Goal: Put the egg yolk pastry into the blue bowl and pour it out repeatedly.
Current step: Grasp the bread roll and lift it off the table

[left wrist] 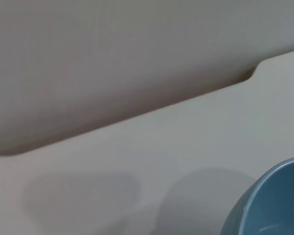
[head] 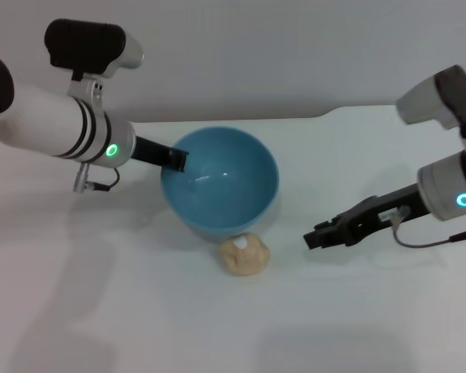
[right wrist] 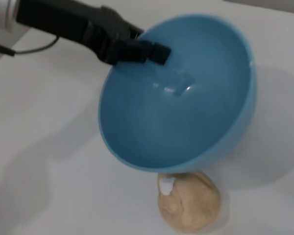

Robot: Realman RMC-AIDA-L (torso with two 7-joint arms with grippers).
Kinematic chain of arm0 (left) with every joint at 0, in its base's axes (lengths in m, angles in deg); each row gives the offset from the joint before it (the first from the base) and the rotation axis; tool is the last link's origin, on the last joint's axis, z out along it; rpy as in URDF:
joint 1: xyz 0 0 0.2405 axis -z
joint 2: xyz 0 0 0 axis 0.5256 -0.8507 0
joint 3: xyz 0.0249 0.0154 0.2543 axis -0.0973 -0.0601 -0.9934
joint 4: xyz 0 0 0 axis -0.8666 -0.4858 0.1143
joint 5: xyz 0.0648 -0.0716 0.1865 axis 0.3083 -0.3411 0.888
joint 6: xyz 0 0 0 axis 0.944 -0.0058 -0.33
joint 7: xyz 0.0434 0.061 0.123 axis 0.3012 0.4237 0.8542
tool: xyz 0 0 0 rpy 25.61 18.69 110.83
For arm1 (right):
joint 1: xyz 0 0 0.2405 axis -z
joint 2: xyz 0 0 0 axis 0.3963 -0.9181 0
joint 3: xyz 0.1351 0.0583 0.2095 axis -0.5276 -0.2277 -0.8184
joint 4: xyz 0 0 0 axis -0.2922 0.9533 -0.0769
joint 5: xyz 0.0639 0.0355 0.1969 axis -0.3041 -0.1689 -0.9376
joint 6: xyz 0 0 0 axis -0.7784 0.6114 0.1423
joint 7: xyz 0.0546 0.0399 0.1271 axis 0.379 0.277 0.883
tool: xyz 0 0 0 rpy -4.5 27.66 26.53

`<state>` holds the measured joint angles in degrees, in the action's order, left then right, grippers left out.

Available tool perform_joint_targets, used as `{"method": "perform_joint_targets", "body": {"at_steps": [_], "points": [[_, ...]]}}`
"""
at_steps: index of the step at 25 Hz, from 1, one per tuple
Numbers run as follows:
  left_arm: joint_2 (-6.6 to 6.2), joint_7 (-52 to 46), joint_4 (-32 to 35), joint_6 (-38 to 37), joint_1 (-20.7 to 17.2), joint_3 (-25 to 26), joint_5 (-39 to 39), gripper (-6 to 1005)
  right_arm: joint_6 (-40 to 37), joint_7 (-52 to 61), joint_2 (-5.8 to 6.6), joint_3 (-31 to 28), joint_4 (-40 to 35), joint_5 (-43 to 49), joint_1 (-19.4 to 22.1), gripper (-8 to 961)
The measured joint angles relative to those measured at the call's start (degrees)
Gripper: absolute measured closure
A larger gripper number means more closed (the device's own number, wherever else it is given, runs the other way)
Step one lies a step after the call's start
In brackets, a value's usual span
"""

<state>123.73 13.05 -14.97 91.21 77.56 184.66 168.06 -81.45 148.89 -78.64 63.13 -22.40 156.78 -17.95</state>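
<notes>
The bowl (head: 220,180) sits at the centre of the head view, tipped so its open mouth faces the lower part of the frame and slightly up; its inside is empty. The left gripper (head: 175,158) comes in from the upper left and is clamped on the bowl's left rim, one dark finger lying inside the wall. The pastry (head: 245,253) lies on the white table (head: 101,311) just below the bowl's lower edge, at lower centre. It is roundish, a little wider than tall in this view, with its white spot turned toward the upper left, toward the bowl.

The right gripper (head: 320,235) hangs at centre right, apart from both pastry and bowl, its dark fingers pointing left and holding nothing — whether they stand apart or together cannot be told from here.

The right wrist view looks straight into the bowl (right wrist: 186,98) and shows the left gripper (right wrist: 154,50) pinching the rim at upper left, and the pastry (right wrist: 190,201) tucked under the bowl's overhanging edge at lower centre — touching or nearly so. The left wrist view shows only a slice of the bowl at lower right, and the table's far edge.
</notes>
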Motion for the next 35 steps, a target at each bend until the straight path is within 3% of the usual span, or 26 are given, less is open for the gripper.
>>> {"method": "perform_joint_targets", "body": {"at_steps": [2, 11, 25, 35], "points": [[0.12, -0.1, -1.0, 0.0, 0.0, 0.0, 0.0, 975, 1.9, -0.1, -1.46, 1.0, -0.8, 1.3, 0.0, 688], [0.18, -0.7, -3.7, 0.4, 1.1, 0.0, 0.3, 975, 8.7, -0.2, -4.46, 7.7, -2.1, 1.9, -0.4, 689], [0.18, -0.9, -5.4, -1.8, 1.3, 2.1, 0.3, 974, 13.6, -0.2, -5.15, 12.8, -1.7, -1.1, -0.3, 690], [0.33, -0.9, -5.5, -2.8, 1.4, 3.1, 0.3, 975, 21.6, -0.6, -5.36, 20.4, 0.4, -6.3, -0.1, 691]]}}
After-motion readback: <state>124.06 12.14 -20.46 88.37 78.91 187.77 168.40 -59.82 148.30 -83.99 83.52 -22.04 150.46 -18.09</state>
